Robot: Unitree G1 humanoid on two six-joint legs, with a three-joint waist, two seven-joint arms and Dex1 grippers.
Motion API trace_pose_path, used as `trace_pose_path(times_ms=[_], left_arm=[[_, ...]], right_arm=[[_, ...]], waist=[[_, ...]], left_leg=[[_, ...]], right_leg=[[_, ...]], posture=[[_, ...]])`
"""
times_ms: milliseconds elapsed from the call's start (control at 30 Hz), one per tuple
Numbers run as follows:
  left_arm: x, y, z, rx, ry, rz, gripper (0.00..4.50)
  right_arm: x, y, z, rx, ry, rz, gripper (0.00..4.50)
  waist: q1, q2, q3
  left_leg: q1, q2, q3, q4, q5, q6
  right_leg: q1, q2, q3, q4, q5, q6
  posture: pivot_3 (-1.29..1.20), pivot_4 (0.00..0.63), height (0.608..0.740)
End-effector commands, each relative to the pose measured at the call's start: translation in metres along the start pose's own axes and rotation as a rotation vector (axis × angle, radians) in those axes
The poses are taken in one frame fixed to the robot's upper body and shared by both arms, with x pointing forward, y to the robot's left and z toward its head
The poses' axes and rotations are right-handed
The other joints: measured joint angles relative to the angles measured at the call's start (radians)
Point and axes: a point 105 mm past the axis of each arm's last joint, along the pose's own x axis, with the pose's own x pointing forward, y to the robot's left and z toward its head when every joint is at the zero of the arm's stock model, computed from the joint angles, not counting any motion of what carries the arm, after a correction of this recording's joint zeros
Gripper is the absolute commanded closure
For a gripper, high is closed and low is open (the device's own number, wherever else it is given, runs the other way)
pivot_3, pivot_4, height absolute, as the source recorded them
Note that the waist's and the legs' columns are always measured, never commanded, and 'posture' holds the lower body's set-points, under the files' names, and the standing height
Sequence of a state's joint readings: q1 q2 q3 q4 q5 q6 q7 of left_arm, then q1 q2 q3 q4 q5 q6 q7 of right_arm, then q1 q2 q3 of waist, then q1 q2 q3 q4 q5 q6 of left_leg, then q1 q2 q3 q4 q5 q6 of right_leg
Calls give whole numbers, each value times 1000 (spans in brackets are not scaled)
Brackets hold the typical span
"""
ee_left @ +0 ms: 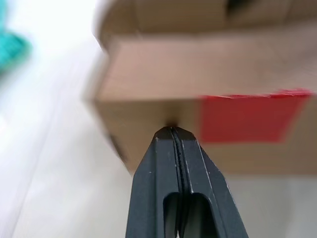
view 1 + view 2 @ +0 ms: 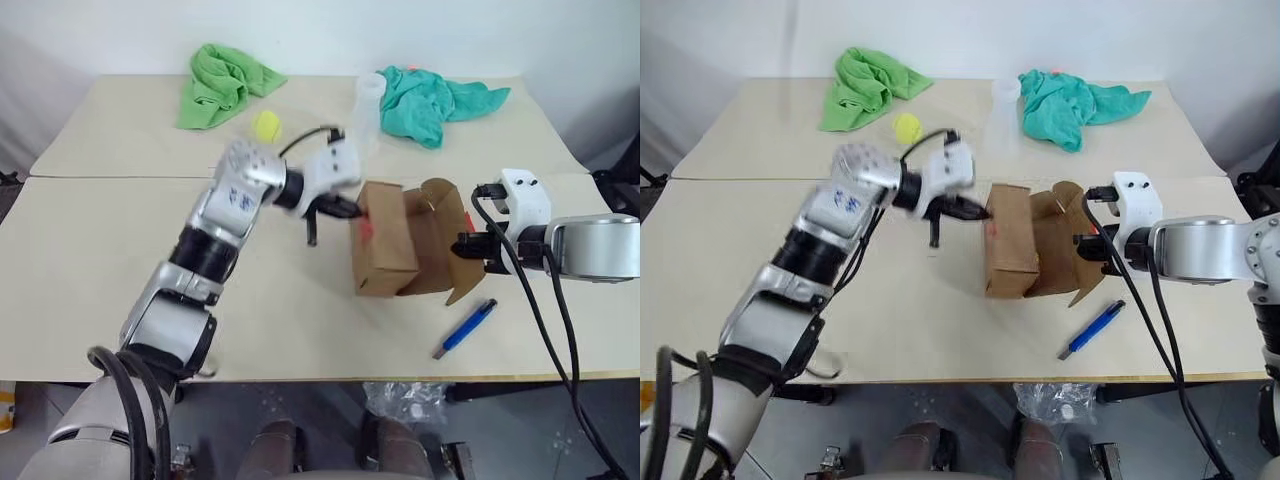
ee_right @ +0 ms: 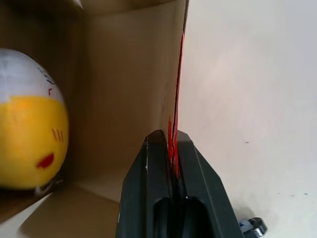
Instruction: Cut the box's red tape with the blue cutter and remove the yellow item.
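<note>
The brown box (image 2: 385, 250) stands near the table's middle with its flap lid (image 2: 445, 235) swung open to the right. My right gripper (image 2: 468, 245) is shut on that lid's edge, where a strip of red tape (image 3: 177, 89) runs into the jaws. Inside the box sits the yellow item (image 3: 30, 141) with its white end. My left gripper (image 2: 347, 209) is shut and empty, its tip against the box's left face beside a red tape (image 1: 247, 119) patch. The blue cutter (image 2: 466, 327) lies on the table in front of the box, held by nothing.
At the back of the table lie a green cloth (image 2: 222, 85), a teal cloth (image 2: 432, 100), a yellow-green tennis ball (image 2: 266, 126) and a clear plastic cup (image 2: 369, 100). The table's front edge (image 2: 330, 378) runs just below the cutter.
</note>
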State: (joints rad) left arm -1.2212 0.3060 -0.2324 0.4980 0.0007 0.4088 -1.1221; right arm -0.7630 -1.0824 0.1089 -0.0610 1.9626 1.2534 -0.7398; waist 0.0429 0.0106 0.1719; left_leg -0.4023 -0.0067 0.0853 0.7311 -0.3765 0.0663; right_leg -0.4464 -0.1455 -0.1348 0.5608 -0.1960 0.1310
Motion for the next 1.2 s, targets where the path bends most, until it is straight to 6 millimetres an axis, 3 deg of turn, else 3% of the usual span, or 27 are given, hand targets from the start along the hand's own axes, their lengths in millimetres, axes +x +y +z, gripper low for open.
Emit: trace_pose_path(times_ms=[33,200,367,500,733,933,1200], left_arm=[[-2,-2,33,2,-128,-51,4500],[4,-10,40,71,-107,-118,4500],[8,-24,34,85,-80,-198,4500],[13,-35,9,123,21,-255,4500],[18,-32,-23,197,151,-247,4500],[20,-35,-40,218,197,-252,4500],[18,-41,-54,206,224,-252,4500]], right_arm=[[-10,2,11,-24,-43,2,4482],[-11,4,12,-34,-48,2,4482],[-11,4,11,-29,-53,-3,4482],[-10,4,11,-25,-58,0,4482],[-10,8,13,37,-100,60,4482],[-17,6,22,75,-161,84,4482],[-33,12,44,-25,-186,55,4482]], waist=[[0,0,0],[0,0,0],[-3,0,0],[-6,0,0],[-11,0,0],[-16,0,0],[-13,0,0]], left_leg=[[-1,0,3,0,0,0],[-1,1,6,0,0,0],[0,1,6,0,0,0],[0,1,6,0,0,0],[0,1,7,0,0,0],[1,1,7,0,0,-1],[2,1,7,1,1,0]], right_leg=[[0,0,-1,0,0,0],[0,1,0,-1,0,1],[0,1,0,-1,1,1],[0,1,0,-2,1,1],[0,1,1,-2,1,1],[0,1,1,-1,1,1],[1,1,3,-1,2,2]], posture=[[0,150,740],[0,150,740],[0,150,740],[0,150,740],[0,150,740],[0,150,740],[0,150,740]])
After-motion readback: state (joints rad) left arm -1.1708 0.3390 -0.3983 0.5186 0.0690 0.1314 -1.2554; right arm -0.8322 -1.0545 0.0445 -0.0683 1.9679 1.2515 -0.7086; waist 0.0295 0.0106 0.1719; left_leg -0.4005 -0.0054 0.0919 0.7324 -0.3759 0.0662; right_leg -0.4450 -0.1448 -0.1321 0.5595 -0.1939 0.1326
